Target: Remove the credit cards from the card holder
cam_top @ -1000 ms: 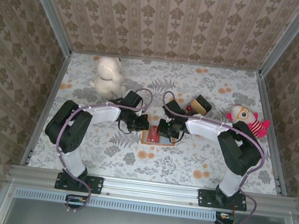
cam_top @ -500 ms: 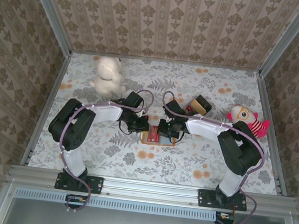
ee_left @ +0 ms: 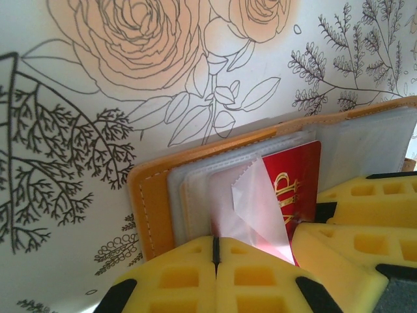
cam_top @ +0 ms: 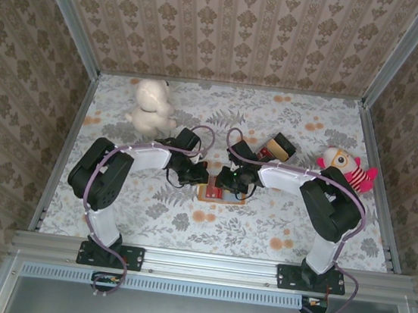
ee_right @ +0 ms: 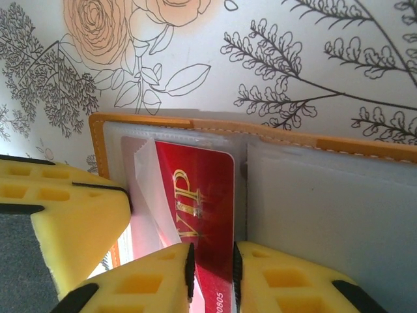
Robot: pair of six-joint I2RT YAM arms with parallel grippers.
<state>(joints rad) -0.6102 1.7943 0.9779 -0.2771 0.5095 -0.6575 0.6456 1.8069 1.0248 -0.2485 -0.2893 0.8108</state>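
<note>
The card holder [cam_top: 205, 196] lies open on the floral table between both arms, with its orange-tan rim [ee_left: 151, 208] and blue-grey pocket pages [ee_right: 326, 208] showing. A red credit card [ee_right: 205, 195] marked VIP sticks out of a clear pocket. My right gripper [ee_right: 211, 274] is closing on the card's near end, and the card runs between its yellow fingers [ee_right: 287, 280]. My left gripper [ee_left: 214, 251] is shut on the clear pocket flap [ee_left: 251, 208] beside the card. From above, the left gripper [cam_top: 200, 175] and right gripper [cam_top: 222, 179] nearly touch over the holder.
A brown, dark-topped block [cam_top: 279, 146] sits behind the right arm. There is a white plush animal [cam_top: 152, 107] at the back left and a striped clown doll [cam_top: 347, 169] at the right. Patterned walls enclose the table on three sides.
My right gripper has shifted slightly left, closer to the left gripper over the holder. The left arm has barely moved.
</note>
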